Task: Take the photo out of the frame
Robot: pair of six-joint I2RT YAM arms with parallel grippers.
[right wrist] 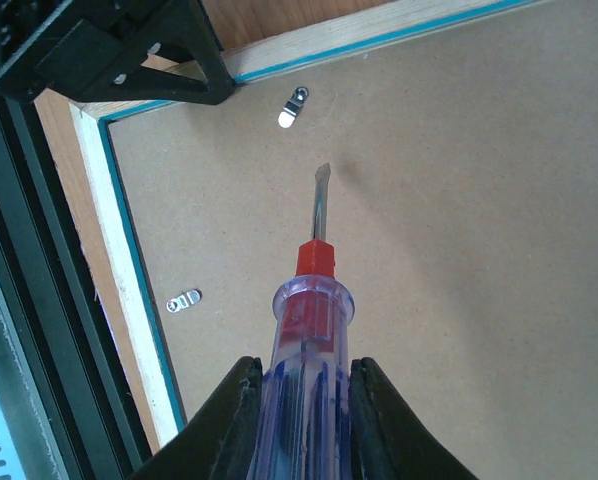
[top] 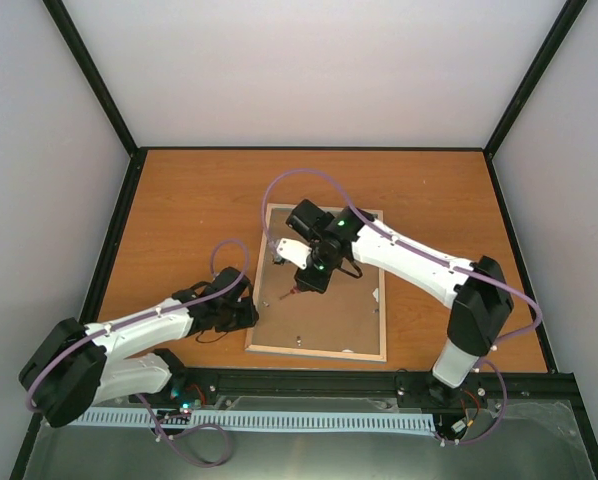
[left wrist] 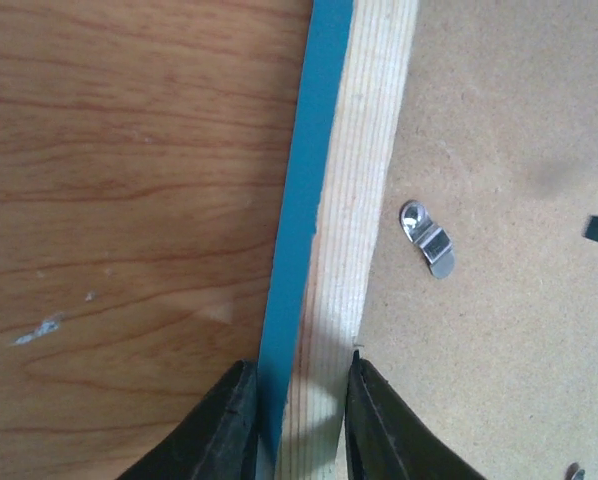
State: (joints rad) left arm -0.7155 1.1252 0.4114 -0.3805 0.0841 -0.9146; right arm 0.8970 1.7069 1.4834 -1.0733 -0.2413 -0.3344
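Operator: Grippers first. What do they have?

Spotter: Your left gripper [left wrist: 299, 425] is opening around the left rail of the frame [left wrist: 364, 180], with one finger outside the blue edge and the other on the board side. Your right gripper [right wrist: 301, 400] is clamped on the clear handle of a screwdriver [right wrist: 314, 290]. Its blade points at the backing board [right wrist: 459, 260]; whether the tip touches, I cannot tell.

Operator: And the frame and the photo?

Spotter: The frame lies face down on the worktop [left wrist: 129, 200], brown board up, between your two arms. The photo shows in no view. I judge it sits under that board.

Operator: How will they handle?

Spotter: The frame looks light and stiff with thin rails, so it may skate on the worktop when you lever. Pinning it by the rail seems right. The clips [right wrist: 294, 106] look like thin metal tabs that should swing aside under the blade. I expect the photo is limp paper that creases easily, so take it by an edge, well away from the blade.

Operator: Which view should I trust?

Spotter: The top view gives you the whole frame and both arms, but there the clips are specks. The right wrist shows two clips and the blade's aim. The left wrist shows your left fingers at the rail, with one of the clips near it.
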